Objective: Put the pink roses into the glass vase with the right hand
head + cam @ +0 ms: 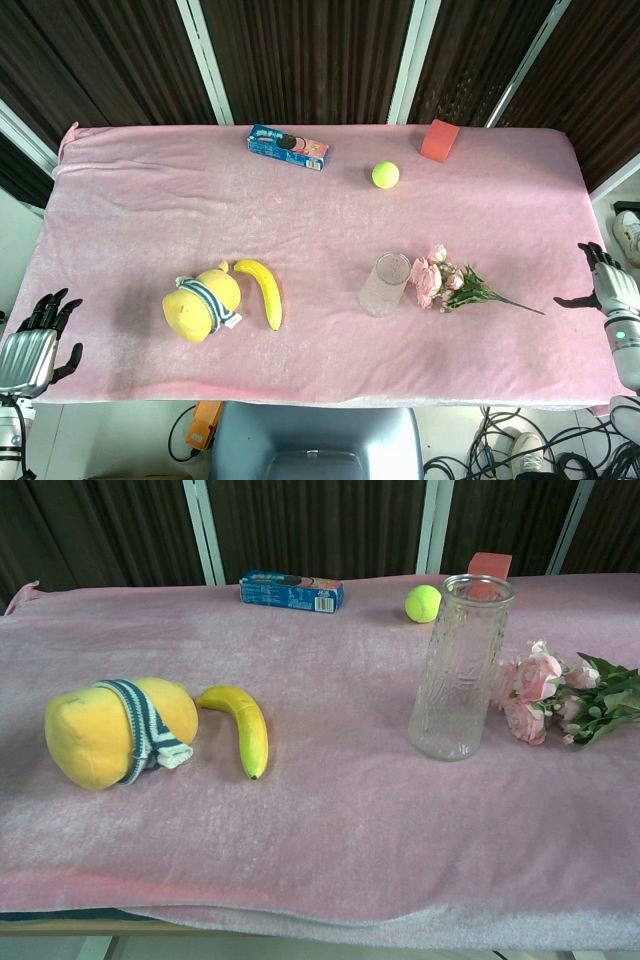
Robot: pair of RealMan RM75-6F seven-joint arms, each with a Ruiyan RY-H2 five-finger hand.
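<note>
The pink roses (440,282) lie flat on the pink tablecloth (300,210), blooms just beside the glass vase (385,285) at its 3 o'clock and the stem end trailing off toward 4 o'clock, pointing at the table's right edge. The vase stands upright and empty. The right hand (604,286) hangs off that right edge with fingers apart and nothing in them, the thumb close to the stem end; the left hand (36,335) waits off the near left corner, likewise spread and empty, and shows only in the head view. So the reach has not yet begun, and the first job is picking up the bunch. A good grasp would likely come down on the bare green stems, between the leaves and the tip, rather than on the blooms, which would crush and leave the stems pointing the wrong way. The stems lie thin against soft cloth, so the fingers will probably need to press into the fabric a little to get under them without dragging the cloth. Once lifted, the bunch has to be swung stem-down and lowered over the narrow mouth. The vase is tall and looks tippy, so approach from above, not sideways. The banana (262,290), yellow plush toy (203,300), tennis ball (385,175), cookie box (288,148) and red block (439,140) sit clear of that path.
</note>
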